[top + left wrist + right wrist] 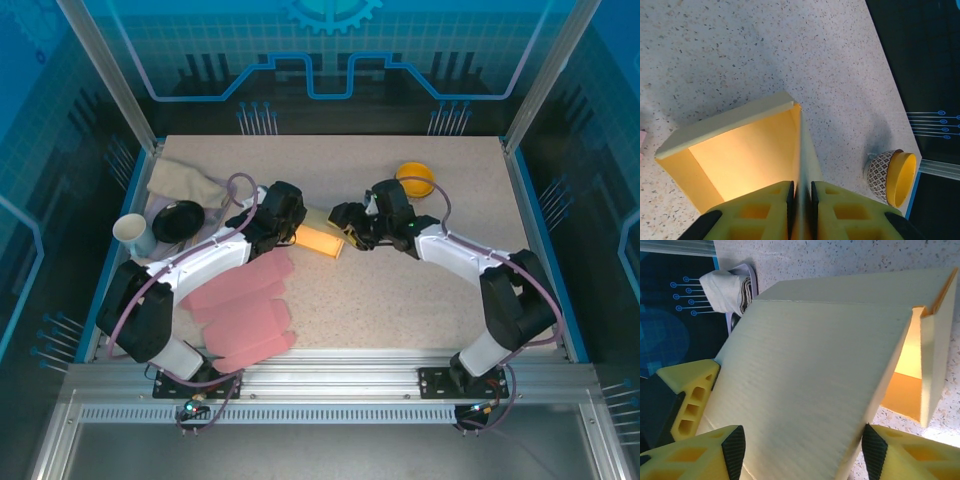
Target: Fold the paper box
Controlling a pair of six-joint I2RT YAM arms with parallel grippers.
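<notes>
Yellow fingers [765, 212] of the left pincer [801, 194] sit closest, pinched shut on one thin side wall of the paper box [740, 150], which stands upright between them. Just beyond those fingertips and off to one side opens the box's hollow, its walls already raised and glowing orange inside. A patterned bowl [890, 177] stands upright on the pincer's other side, well clear of the box.

Opposite it, the right pincer [803, 449] has its jaws spread wide with a broad pale flap [805, 375] lying between the dark pads [733, 447] (whether they actually press its edges, I cannot tell). Past that flap, beyond the fingertips, a narrower end piece stands a little apart from the wall.

From above, the box is held above the table [400, 290] right between the two pincers. By my reckoning the job is about halfway: the tray shape is formed, but the big flap has yet to come down and be tucked shut.
</notes>
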